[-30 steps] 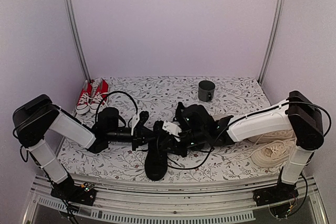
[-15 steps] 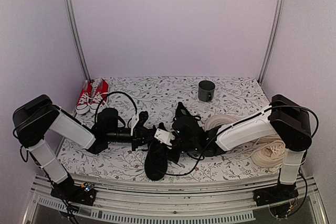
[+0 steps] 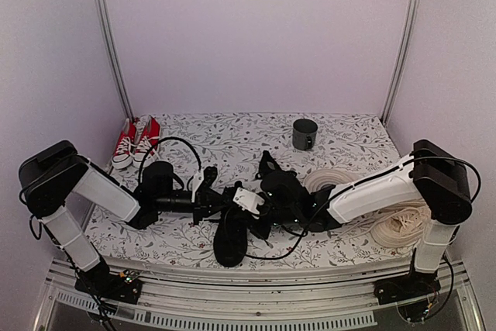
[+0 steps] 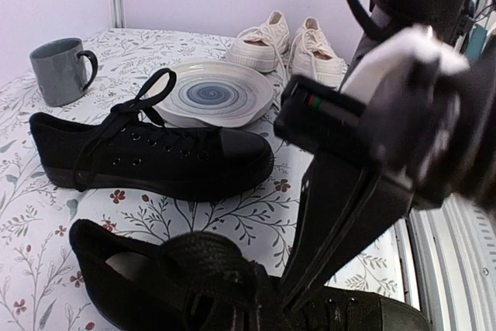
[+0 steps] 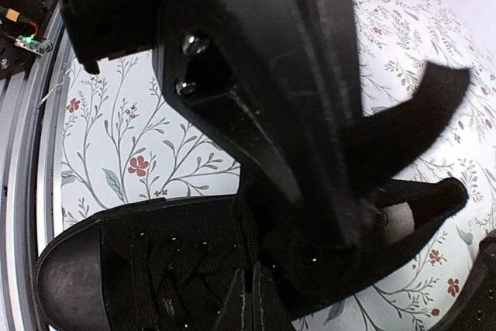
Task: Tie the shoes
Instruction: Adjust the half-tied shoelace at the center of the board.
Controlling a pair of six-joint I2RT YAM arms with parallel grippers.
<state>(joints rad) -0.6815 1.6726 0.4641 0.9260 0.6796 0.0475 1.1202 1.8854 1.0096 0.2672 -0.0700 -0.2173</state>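
Top view first: the only real container on the flowery table (image 3: 232, 133) is a grey mug (image 3: 304, 134) standing upright near the back wall, well away from everything else, and I can't see whether anything's in it from any angle. The left wrist view also shows a swirly blue-and-white plate (image 4: 211, 101) with nothing on it, sitting just behind one black shoe (image 4: 147, 159), with a pair of cream sneakers (image 4: 285, 43) further back. Little red sneakers (image 3: 136, 140) sit at the far left of the table. Now the shoes: both are plain all-black low-tops with thin black laces. One stands upright on its sole, toe to the right in the left wrist view, with a lace loop flopped up over its top. The other shoe (image 3: 231, 239) is at the near middle of the table, toe pointing at the front edge, right under where both arms meet. The left gripper (image 3: 208, 201) is fully closed, and I can't tell if a lace is pinched in it. The right gripper (image 3: 242, 208) is closed too, its fingers (image 5: 263, 98) right over the shoe's lacing with a black lace (image 5: 403, 125) running beside them, though whether it's actually gripped I can't tell.
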